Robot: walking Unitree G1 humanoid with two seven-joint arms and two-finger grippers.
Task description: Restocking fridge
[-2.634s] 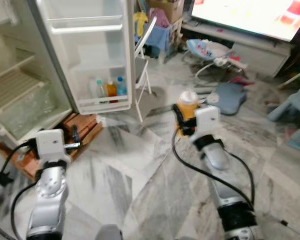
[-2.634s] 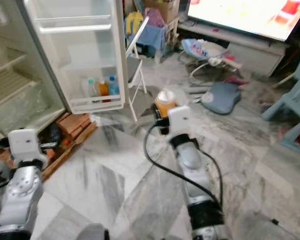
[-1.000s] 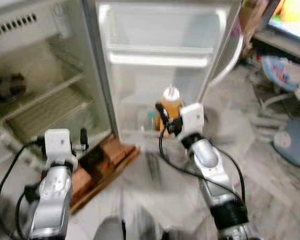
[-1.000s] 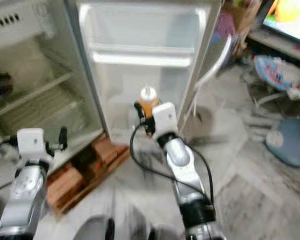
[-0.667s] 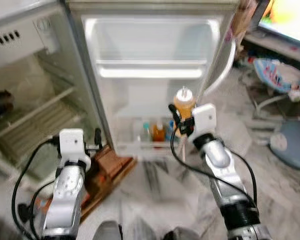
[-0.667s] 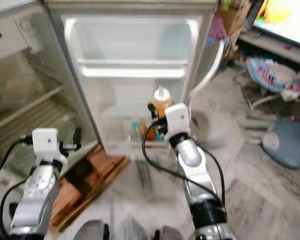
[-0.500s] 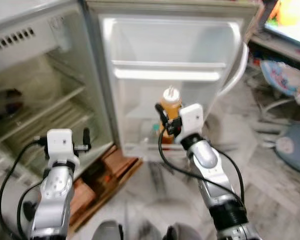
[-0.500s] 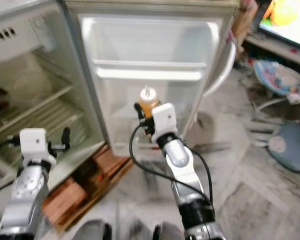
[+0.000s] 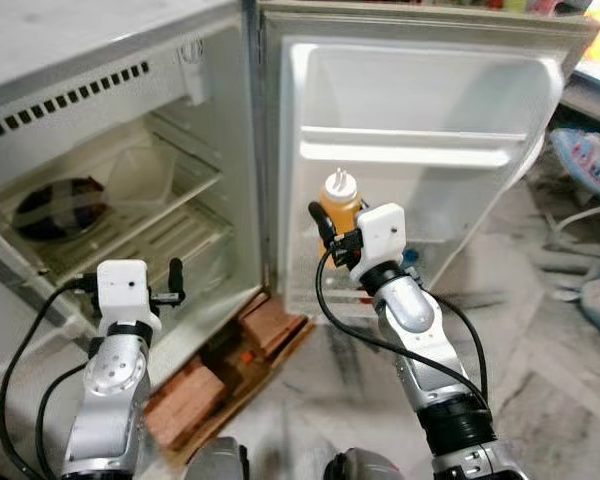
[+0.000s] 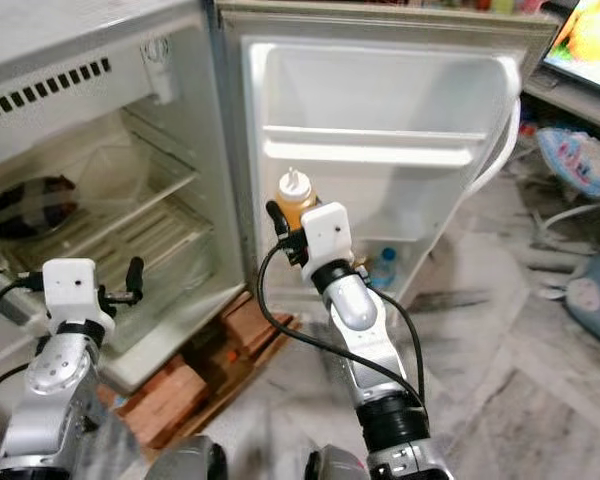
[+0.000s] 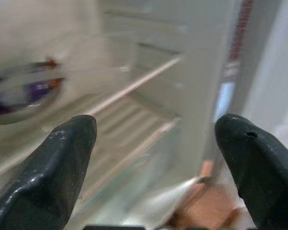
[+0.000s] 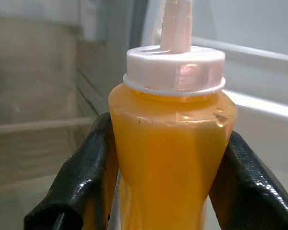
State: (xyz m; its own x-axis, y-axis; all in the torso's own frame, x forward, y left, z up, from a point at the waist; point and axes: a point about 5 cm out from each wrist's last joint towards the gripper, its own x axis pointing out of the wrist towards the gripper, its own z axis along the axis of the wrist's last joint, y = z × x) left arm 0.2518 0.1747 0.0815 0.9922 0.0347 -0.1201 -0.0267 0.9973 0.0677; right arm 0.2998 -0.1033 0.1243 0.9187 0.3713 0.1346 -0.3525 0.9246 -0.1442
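The right end effector (image 12: 168, 191) pinches a bottle (image 12: 170, 158) of orange sauce between its two black fingers (image 12: 81, 187), which press against the bottle's lower sides while the white cap and nozzle stand upright above them. In the head views the right end effector (image 9: 330, 232) holds this bottle (image 9: 339, 205) up in front of the open fridge door (image 9: 420, 150), just below the door's upper shelf rail (image 9: 410, 155) and above the bottom door shelf, where a small bottle with a blue cap (image 10: 382, 265) stands. The bottle in the grip is upright and does not rest on any shelf. The left end effector (image 11: 153, 158) is spread wide, its two fingertips (image 11: 69, 143) well apart with nothing between them, and it points into the fridge (image 9: 110, 180) compartment. In the head view the left end effector (image 9: 172, 283) sits low, just in front of the bottom edge of the open compartment. Inside the fridge are solid shelves (image 9: 130, 235), and a dark bowl (image 9: 55, 205) rests on the upper shelf toward the left. Under the fridge, brown bricks (image 9: 270, 325) lie on a wooden board on the marble floor (image 9: 550, 340). At the right edge, past the door, a blue-grey cushion (image 10: 590, 300) lies on the floor.
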